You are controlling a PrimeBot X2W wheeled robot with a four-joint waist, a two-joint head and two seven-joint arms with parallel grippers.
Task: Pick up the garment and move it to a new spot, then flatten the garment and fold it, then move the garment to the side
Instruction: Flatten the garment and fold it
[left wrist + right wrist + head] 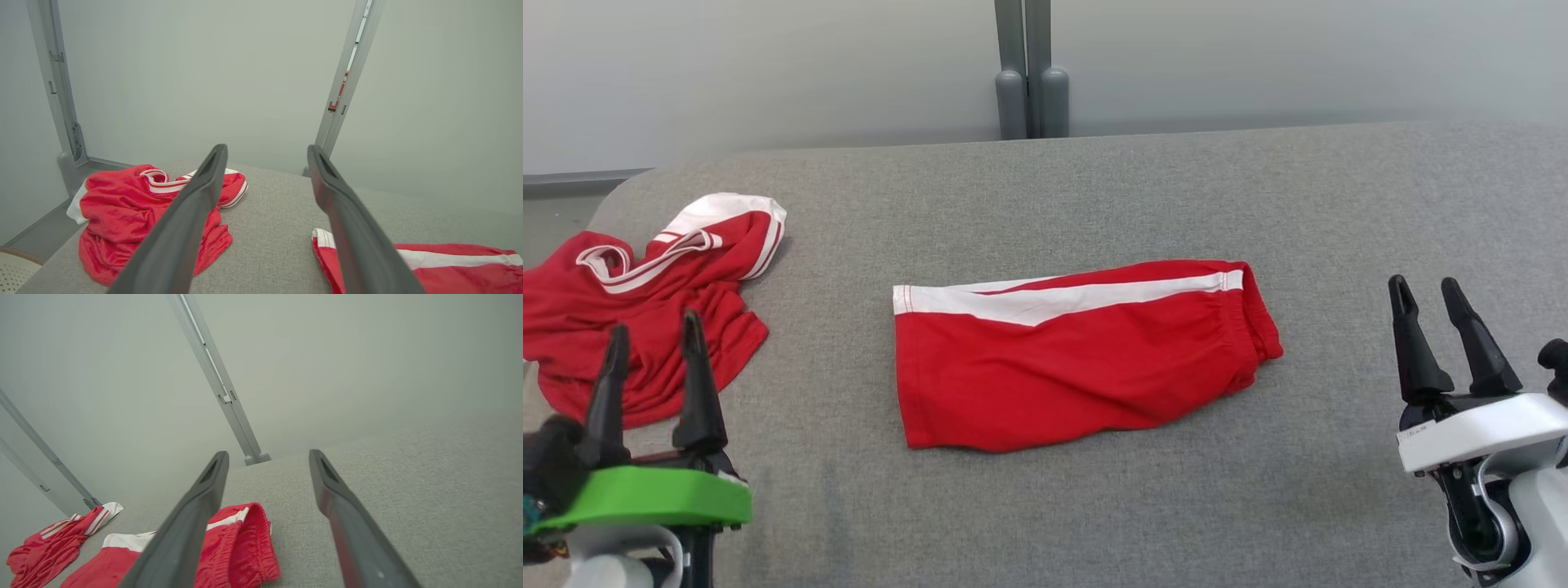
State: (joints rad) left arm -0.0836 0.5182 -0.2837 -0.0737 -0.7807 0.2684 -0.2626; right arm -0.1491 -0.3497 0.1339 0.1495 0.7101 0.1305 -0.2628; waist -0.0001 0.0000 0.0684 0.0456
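One folded garment (1078,359), between left hand (655,322), right hand (1423,283) (untouched)

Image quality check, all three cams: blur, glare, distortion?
Head view: even soft light, no glare, folded shorts sharp, barely any shadow. Left wrist view: low contrast, frame post leans under wide-angle lens, left end effector soft close up. Right wrist view: same haze, right end effector blurred near lens.

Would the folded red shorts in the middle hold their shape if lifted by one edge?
Probably not. The shorts look thin and lie flat with soft wrinkles, so they would likely droop and unfold. Their sheen suggests they may slip between fingers. Pushed across the textured surface, they would probably bunch.
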